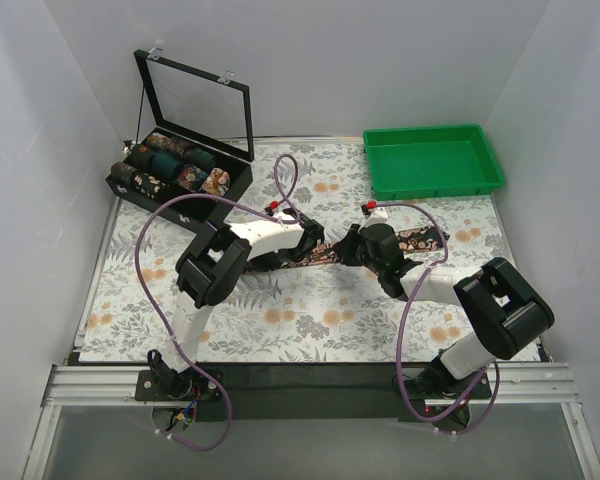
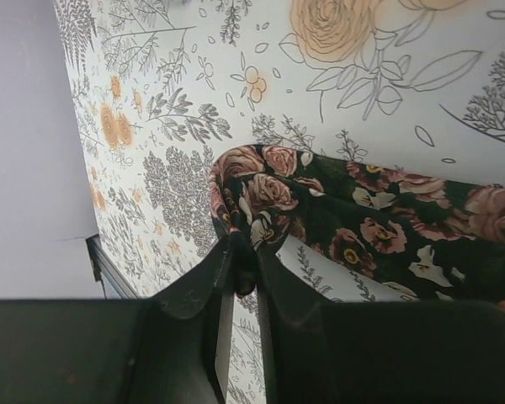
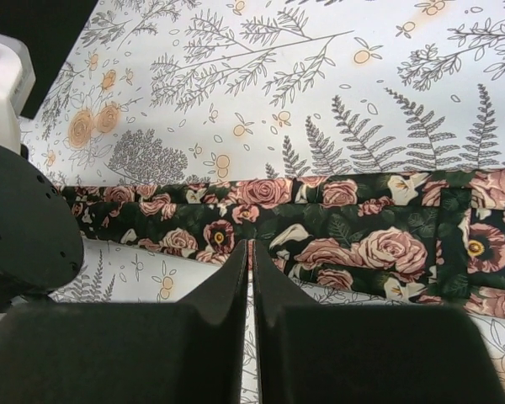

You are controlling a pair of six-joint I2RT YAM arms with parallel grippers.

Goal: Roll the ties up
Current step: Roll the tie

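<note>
A: Where's the tie [image 3: 337, 227]?
B: Flat across the middle of the desk [image 1: 310, 357]; the left gripper [image 2: 246, 252] pinches its folded end; the right gripper [image 3: 251, 248] is closed on its near edge.
A: Risks?
B: The fold may slip out and unroll, I'd guess; the floral covering [image 1: 310, 320] could bunch; white walls [image 1: 380, 60] close in on three sides.

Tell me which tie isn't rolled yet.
The rose-print tie stretched across mid-table; the other ties sit rolled in the black box, back left.
</note>
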